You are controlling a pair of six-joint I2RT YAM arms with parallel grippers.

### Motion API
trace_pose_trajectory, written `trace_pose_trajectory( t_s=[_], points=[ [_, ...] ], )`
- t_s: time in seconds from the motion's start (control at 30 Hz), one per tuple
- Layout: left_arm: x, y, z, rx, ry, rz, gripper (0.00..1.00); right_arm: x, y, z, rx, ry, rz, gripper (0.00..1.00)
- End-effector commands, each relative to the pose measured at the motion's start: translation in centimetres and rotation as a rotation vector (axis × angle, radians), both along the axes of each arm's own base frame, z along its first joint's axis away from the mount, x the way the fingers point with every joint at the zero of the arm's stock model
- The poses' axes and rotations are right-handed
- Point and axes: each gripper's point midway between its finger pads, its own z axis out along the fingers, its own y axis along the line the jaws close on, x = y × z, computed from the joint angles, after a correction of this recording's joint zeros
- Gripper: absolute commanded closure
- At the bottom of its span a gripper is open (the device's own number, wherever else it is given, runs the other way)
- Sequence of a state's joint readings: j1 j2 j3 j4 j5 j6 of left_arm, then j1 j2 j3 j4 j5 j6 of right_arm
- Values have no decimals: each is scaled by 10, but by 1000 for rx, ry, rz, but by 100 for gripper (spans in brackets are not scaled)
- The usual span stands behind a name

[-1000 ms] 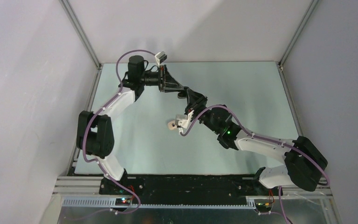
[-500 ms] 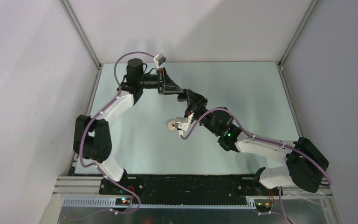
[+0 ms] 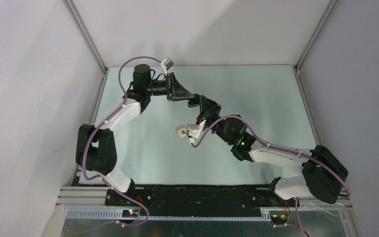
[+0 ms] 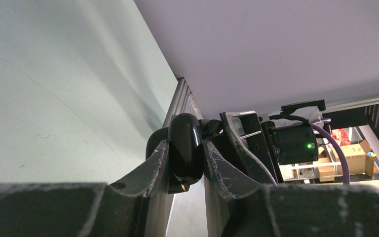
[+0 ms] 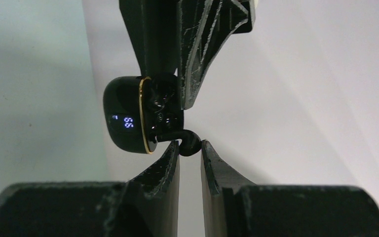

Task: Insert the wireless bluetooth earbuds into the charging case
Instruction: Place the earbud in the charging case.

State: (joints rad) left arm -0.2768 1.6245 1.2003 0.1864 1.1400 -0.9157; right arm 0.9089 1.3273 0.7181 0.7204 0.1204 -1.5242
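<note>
Overhead, the two arms meet above the far middle of the pale green table [image 3: 276, 98], the left one reaching in from the far left and the right one from the near right.

The left gripper [image 4: 185, 148] has its jaws pressed against the sides of the charging case [image 5: 126, 121], holding it clear of the table. The case is a small, rounded, glossy black shell, smooth as a pebble. A thin gold band [image 5: 141, 113] runs round it where the shell meets its open face, and a small lit readout [image 5: 127, 122] glows bluish white on the shell beside that band. The open face is turned toward the right gripper. Dark, shiny, moulded shapes fill it; whether the second earbud is among them cannot be told.

The right gripper [image 5: 189, 148] has its jaws drawn close together, with only a narrow gap left, pinching one earbud [image 5: 189, 141] between the very tips. The earbud is tiny and black with a wet-looking gloss, a rounded bead far smaller than a finger. A short curved neck runs from it toward the case. It sits right at the edge of the case's open face, at the end nearest the right gripper, touching or all but touching the rim there.
</note>
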Motion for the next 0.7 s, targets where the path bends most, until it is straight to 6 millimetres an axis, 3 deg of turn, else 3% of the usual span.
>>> trace_pose_trajectory(
  t_s=[0.0,0.23,0.67],
  points=[
    [-7,0,30,-32,-131,-5,100,-4,-5,16,32,-35,-11,100],
    [-7,-1,30,-41,-127,-19,100,1,-5,8,19,-22,-23,100],
    [-6,-3,27,-51,-94,-45,100,13,-11,12,32,-44,-52,100]
  ],
)
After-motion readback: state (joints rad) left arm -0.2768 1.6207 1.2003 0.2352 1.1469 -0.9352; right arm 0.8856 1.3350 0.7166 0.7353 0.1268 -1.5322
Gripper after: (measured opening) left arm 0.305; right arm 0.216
